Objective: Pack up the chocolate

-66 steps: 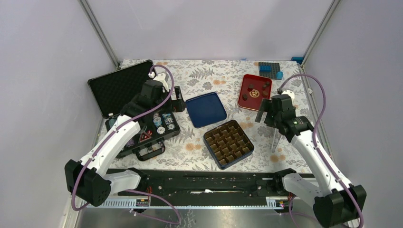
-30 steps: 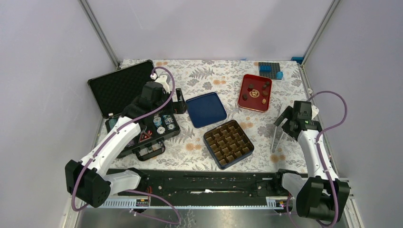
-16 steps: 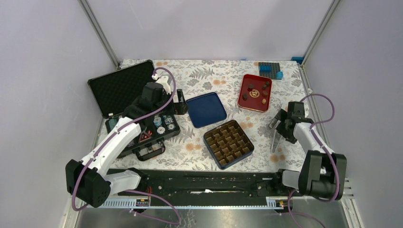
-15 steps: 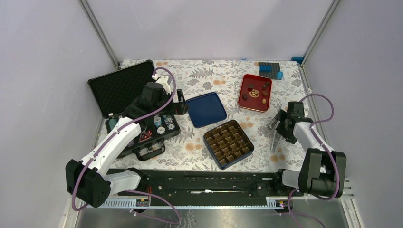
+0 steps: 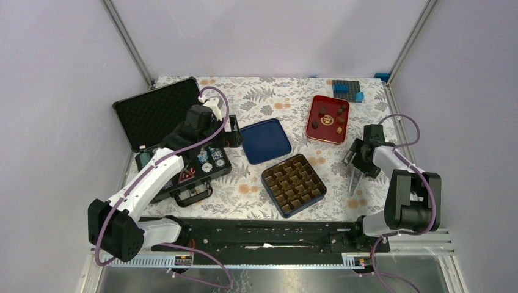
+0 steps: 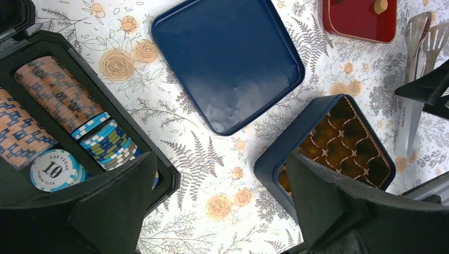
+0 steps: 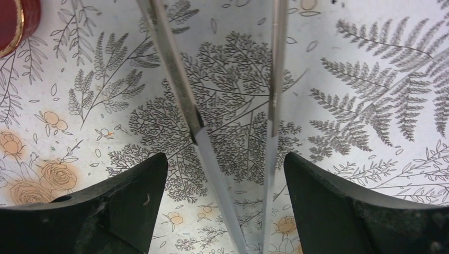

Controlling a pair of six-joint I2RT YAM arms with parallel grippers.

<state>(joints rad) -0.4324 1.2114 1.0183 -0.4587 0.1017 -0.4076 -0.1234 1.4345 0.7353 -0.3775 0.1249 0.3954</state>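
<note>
The left gripper (image 6: 221, 161) hung wide and empty toward 9 o'clock. The chocolate (image 5: 315, 124) sat in the tray (image 5: 324, 135) at 1 o'clock. At 3, the right gripper (image 7: 225, 159) straddled the tongs (image 7: 180, 90), wide, gripping nothing. Closing off-centre could skid them away.

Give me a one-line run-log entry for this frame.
right end effector: open, straddling tongs | left end effector: open, empty | chocolate: in red tray | grid box: empty
</note>
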